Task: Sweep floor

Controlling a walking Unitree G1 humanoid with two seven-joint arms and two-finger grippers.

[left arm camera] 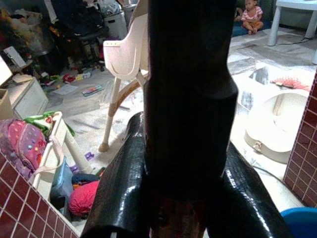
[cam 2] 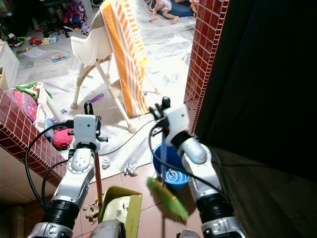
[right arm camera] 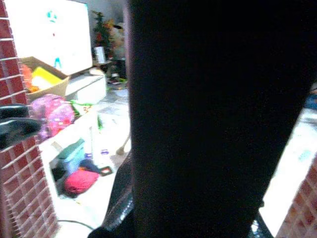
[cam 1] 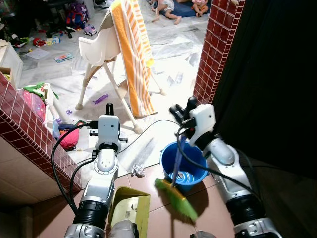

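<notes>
On the tiled floor between two red-tiled walls, a yellow-green dustpan [cam 2: 120,208] is seen below the left arm, with brown scraps [cam 2: 91,212] lying just beside it. Its reddish handle [cam 2: 98,176] rises to the left gripper [cam 2: 89,106], and in the left wrist view the black fingers [left arm camera: 119,183] are pressed around that handle. A green broom head [cam 1: 177,199] is held tilted above the floor, in front of a blue bucket [cam 1: 190,168]; its blue stick [cam 1: 177,157] runs up to the right gripper [cam 1: 179,113], which is closed on it. A crumpled paper ball [cam 1: 138,170] lies on the floor beside the bucket. No writing or label can be read anywhere. The scraps are shown clearly by the right eye view, where in the left eye view the left arm hides them. Beyond, a white high chair [cam 1: 99,47] draped with an orange striped towel [cam 1: 132,54] stands among scattered toys.
</notes>
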